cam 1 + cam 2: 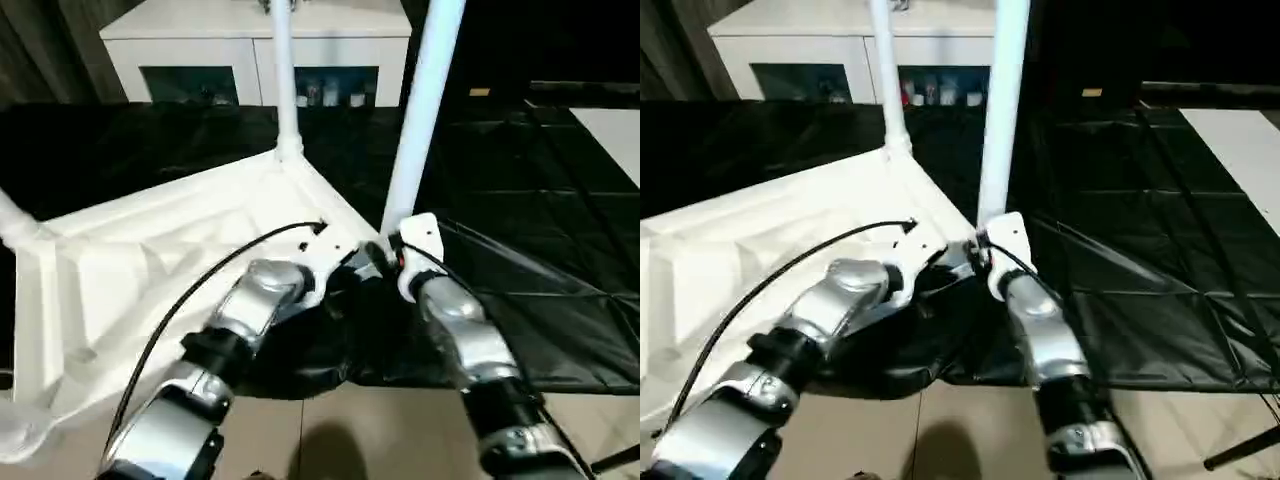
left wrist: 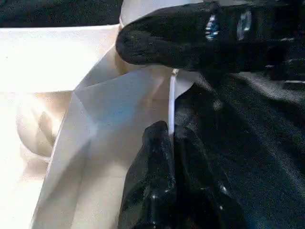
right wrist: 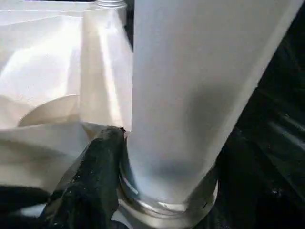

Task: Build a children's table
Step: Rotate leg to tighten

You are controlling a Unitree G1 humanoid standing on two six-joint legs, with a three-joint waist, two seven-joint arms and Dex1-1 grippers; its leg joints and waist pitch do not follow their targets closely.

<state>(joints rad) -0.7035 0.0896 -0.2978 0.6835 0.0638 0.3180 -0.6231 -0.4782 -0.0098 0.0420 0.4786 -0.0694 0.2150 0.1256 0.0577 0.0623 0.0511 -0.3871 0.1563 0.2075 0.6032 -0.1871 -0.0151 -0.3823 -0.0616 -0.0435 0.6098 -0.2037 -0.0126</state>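
Right gripper (image 1: 982, 252) at near leg (image 1: 1002, 110) base; top (image 1: 760, 230) upturned.

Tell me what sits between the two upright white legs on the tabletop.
Between the far leg and the near leg, the head views show just the tabletop's raised white edge running corner to corner, with black cover beyond it.

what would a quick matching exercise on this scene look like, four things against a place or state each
Things:
1. left gripper
2. right gripper
3. far leg
4. cabinet

States:
A. upright in the top's far corner
B. shut on the top's thin rim
C. behind the black-covered table
D. around the base of the near leg

Pairs: 1-B, 2-D, 3-A, 4-C
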